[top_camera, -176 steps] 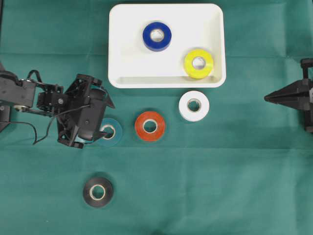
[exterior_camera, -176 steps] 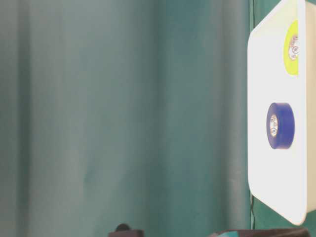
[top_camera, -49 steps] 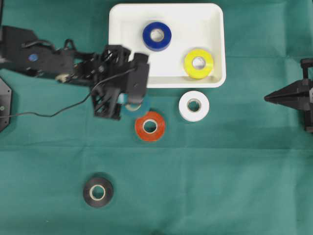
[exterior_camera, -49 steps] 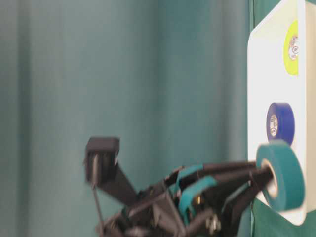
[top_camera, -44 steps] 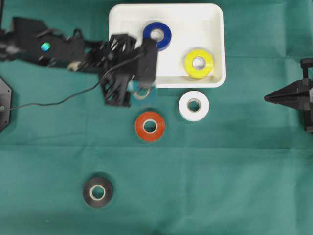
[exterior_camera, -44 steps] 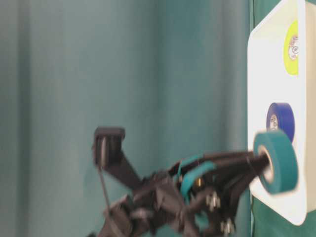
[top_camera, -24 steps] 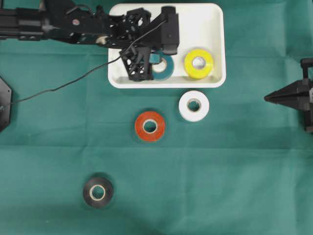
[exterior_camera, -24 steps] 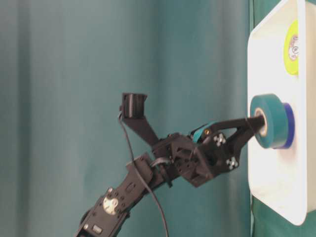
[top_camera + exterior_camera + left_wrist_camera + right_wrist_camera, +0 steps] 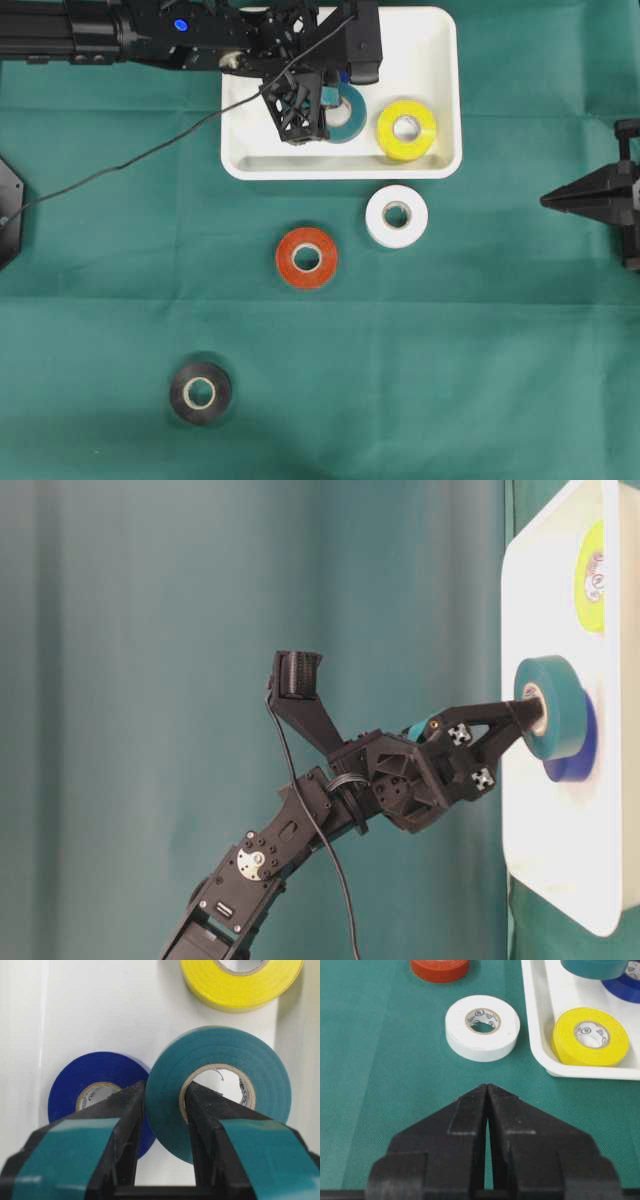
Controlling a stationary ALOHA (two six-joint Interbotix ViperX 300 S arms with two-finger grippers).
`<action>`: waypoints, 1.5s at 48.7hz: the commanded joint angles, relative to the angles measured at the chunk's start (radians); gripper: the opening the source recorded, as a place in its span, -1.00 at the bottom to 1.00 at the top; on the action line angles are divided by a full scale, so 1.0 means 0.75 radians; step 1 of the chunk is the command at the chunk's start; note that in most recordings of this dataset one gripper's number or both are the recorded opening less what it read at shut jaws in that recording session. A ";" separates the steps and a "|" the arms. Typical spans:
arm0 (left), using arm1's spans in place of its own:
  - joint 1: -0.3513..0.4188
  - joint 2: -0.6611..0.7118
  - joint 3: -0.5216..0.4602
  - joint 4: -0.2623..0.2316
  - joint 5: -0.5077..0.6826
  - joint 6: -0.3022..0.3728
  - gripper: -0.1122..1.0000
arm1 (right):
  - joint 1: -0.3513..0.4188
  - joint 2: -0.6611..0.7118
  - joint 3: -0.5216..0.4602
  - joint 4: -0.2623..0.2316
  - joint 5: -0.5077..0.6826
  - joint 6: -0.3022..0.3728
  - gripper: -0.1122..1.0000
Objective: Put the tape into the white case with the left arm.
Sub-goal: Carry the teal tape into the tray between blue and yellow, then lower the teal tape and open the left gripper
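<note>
Over the white case [image 9: 440, 60], the left gripper [image 9: 164, 1097] pinches the wall of a teal tape roll [image 9: 220, 1087], one black finger [image 9: 125, 1110] outside the roll and the other through its cardboard core. The jaws are clamped tight on that wall. The teal roll hangs inside the case's outline, partly overlapping a blue tape roll [image 9: 90, 1092] that lies flat on the case floor; the table-level view shows the teal roll raised above the blue one, so whether they touch is hard to tell. A yellow tape roll [image 9: 406, 129] lies in the case just beside them, towards the right rim. The left arm [image 9: 330, 810] reaches in from the upper left of the overhead view, its thin black cable [image 9: 120, 165] trailing over the green cloth [image 9: 480, 350].

Outside the case, a white tape roll [image 9: 396, 215] sits near the lower rim, an orange tape roll [image 9: 306, 258] further down, and a black tape roll [image 9: 200, 392] well apart. The right gripper [image 9: 487, 1091] rests at the right edge, fingertips pressed together, holding nothing.
</note>
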 commanded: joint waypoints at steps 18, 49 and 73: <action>0.000 -0.027 -0.006 0.000 -0.010 -0.008 0.42 | -0.002 0.008 -0.014 -0.002 -0.012 0.002 -0.97; -0.035 -0.198 0.084 0.000 -0.006 -0.012 0.84 | -0.002 0.008 -0.012 -0.002 -0.012 0.002 -0.97; -0.125 -0.558 0.356 -0.004 -0.010 -0.018 0.84 | -0.002 0.006 -0.012 -0.002 -0.012 0.002 -0.97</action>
